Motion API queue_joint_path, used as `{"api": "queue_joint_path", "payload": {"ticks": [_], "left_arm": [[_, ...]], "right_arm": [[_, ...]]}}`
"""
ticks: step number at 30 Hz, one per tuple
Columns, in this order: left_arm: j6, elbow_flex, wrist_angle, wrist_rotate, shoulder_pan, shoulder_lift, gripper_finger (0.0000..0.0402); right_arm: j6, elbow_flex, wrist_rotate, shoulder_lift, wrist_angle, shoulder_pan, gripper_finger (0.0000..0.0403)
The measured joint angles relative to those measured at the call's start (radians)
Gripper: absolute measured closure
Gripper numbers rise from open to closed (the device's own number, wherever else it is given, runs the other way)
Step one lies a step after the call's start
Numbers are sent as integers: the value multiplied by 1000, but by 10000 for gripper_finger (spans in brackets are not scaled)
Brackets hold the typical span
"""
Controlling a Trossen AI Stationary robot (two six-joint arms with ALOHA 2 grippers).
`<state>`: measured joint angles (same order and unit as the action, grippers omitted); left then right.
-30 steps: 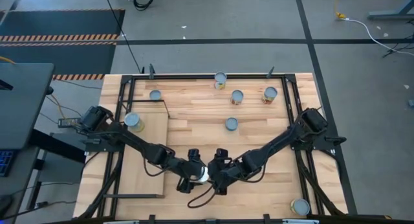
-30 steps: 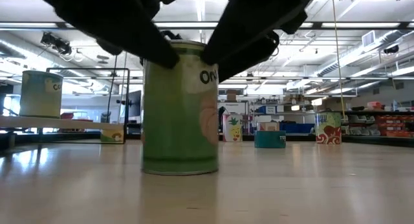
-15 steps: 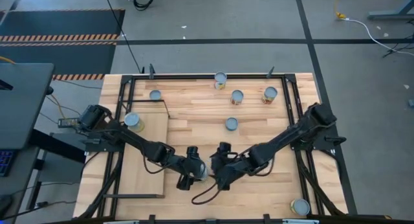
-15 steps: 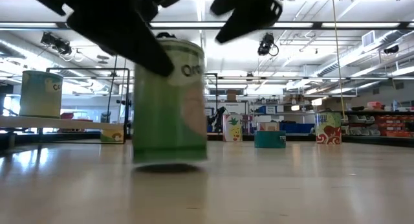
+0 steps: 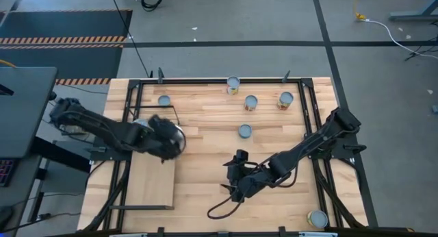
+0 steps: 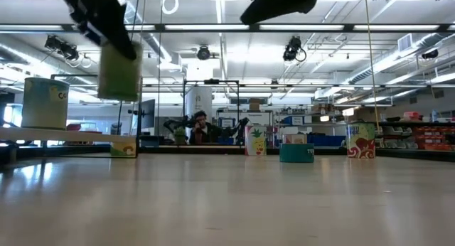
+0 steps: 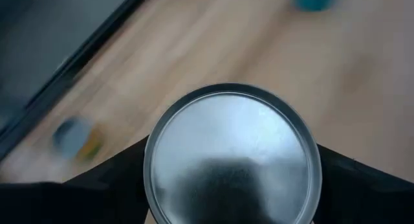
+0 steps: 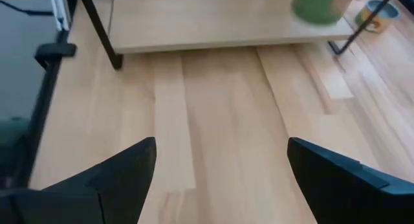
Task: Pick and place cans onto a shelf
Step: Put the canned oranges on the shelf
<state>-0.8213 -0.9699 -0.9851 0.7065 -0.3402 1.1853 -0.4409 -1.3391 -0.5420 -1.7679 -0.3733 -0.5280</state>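
Observation:
My left gripper [image 5: 168, 138] is shut on a green-labelled can [image 6: 119, 70] with a silvery top [image 7: 231, 156], held in the air over the right edge of the shelf [image 5: 152, 179]. Another can [image 6: 44, 102] stands on its base on the shelf's far part. My right gripper [image 5: 233, 179] is open and empty above the table's middle; its wrist view shows the open fingers [image 8: 132, 169], the shelf [image 8: 220, 33] and the green can [image 8: 317, 5] beyond. My left gripper pinches the can's round side wall just below the top rim [image 7: 150, 179] between its two fingers [image 7: 107, 188], one on each side. The fingers come from above, pointing down. The can hangs tilted, lifted clear of the table and the shelf.
Several more cans stand toward the table's far side [image 5: 164, 100] [image 5: 233, 84] [image 5: 250, 103] [image 5: 285, 100] [image 5: 244, 131], and one at the near right corner [image 5: 317, 218]. A black frame [image 5: 140, 86] runs round the table. A dark cable [image 5: 219, 209] loops near the front edge.
My left gripper has lifted the green can off the table's middle and carried it up and toward the table's left, over the shelf's right edge. The can has tilted. My right gripper, which was at the can's top, has risen away from it.

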Motion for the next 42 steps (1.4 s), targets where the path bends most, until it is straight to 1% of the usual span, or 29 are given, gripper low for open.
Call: {"api": "queue_joint_path", "payload": {"ticks": [3, 5, 8, 10, 15, 17, 20, 22, 29, 36, 42], "left_arm": [[-181, 3, -127, -19, 53, -2, 90], [-252, 29, -155, -24, 79, 2, 90], [-376, 111, -117, -26, 94, 10, 90], [-435, 157, -85, -5, 93, 7, 90], [-533, 177, -61, 66, 94, 7, 90], [-543, 177, -63, 67, 94, 7, 86], [-562, 177, -62, 76, 93, 7, 61], [-565, 177, -63, 75, 94, 7, 53], [-575, 176, -77, 41, 93, 7, 54], [-558, 121, -192, 35, 93, -2, 54], [-529, 100, -190, 21, 89, -2, 54]], "right_arm": [[-2, 0, -5, -4, 8, 1, 47], [-1, 0, -18, -7, 5, 1, 47], [-1, 0, -18, -8, 7, -1, 47], [0, 0, -19, -8, 6, -3, 47], [39, 0, -5, -8, -2, -8, 47], [40, 0, 7, -8, -5, -8, 47], [40, 0, 9, -8, -15, -12, 47], [40, 0, 10, -8, -16, -17, 47], [44, 0, 12, -8, -28, -34, 47], [18, 0, 13, -8, -33, -48, 47], [17, 0, 12, -8, -33, -49, 47]]}}
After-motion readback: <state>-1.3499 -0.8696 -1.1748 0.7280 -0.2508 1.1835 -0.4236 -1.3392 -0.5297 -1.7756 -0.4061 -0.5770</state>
